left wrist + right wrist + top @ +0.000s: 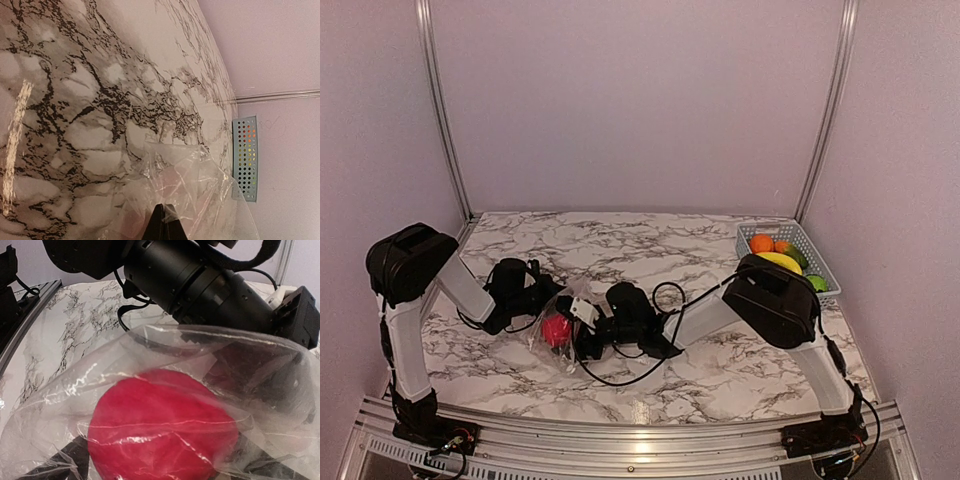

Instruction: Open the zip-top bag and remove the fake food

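Pale lilac walls and two slanting aluminium posts close in the marble-patterned table (720, 370), which fills the middle of the top view. Both arms reach inward over it. The left arm (415, 300) rises from 7 o'clock and bends toward the centre, and the right arm (780, 305) comes from 5 o'clock with its forearm lying low across the table toward 9 o'clock.

A light blue slotted basket (820, 262) sits at the table's 2 o'clock corner, well apart from both claws.

The zip-top bag (542, 345) lies left of the table's centre, at about 8 o'clock, crumpled and partly lifted between the two claws. The left gripper (162, 210) is at the bag's 11 o'clock. Its dark fingers are pressed together with the clear film bunched around their tips, so it is pinching the bag. The right gripper (578, 330) is at the bag's 3 o'clock. In its wrist view dark shapes show through the film at the lower corners, so its jaws look wide apart. Whether they touch the bag I cannot tell.

Of the fake food, one red-pink piece (160, 435) is inside the bag, wrapped in the film. The yellow banana (778, 260), the orange pieces (761, 243) and the green pieces (817, 282) lie in the basket.
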Tool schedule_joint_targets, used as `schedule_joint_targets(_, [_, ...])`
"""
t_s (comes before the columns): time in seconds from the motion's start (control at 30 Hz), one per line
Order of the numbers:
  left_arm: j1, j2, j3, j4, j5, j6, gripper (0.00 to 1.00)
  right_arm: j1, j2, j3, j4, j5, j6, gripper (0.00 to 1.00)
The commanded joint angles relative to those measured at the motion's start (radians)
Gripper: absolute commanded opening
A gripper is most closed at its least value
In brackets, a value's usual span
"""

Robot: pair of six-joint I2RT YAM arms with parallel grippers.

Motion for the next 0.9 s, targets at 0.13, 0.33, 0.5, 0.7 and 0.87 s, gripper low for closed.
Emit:
schedule_joint_targets(0.13, [0.013, 0.017, -0.035, -0.097, 0.004, 0.04, 0.0, 0.014, -0.028, -0.012, -0.016, 0.019, -0.017, 0.72])
schedule_joint_targets(0.33, [0.091, -0.042, -0.051, -0.146, 0.017, 0.081, 0.0, 0.012, -0.132, -0.141, 0.022, 0.048, -0.023, 0.57])
schedule_joint_targets(0.5, [0.152, -0.099, -0.053, -0.212, 0.013, 0.124, 0.0, 0.01, -0.201, -0.227, 0.026, 0.08, -0.013, 0.55])
schedule_joint_targets(0.7, [0.223, -0.132, -0.054, -0.249, 0.015, 0.15, 0.0, 0.003, -0.312, -0.371, 0.015, 0.133, 0.003, 0.53])
schedule_joint_targets(0.87, [0.275, -0.133, -0.043, -0.265, 0.023, 0.165, 0.0, -0.037, -0.451, -0.503, 0.015, 0.159, 0.044, 0.52])
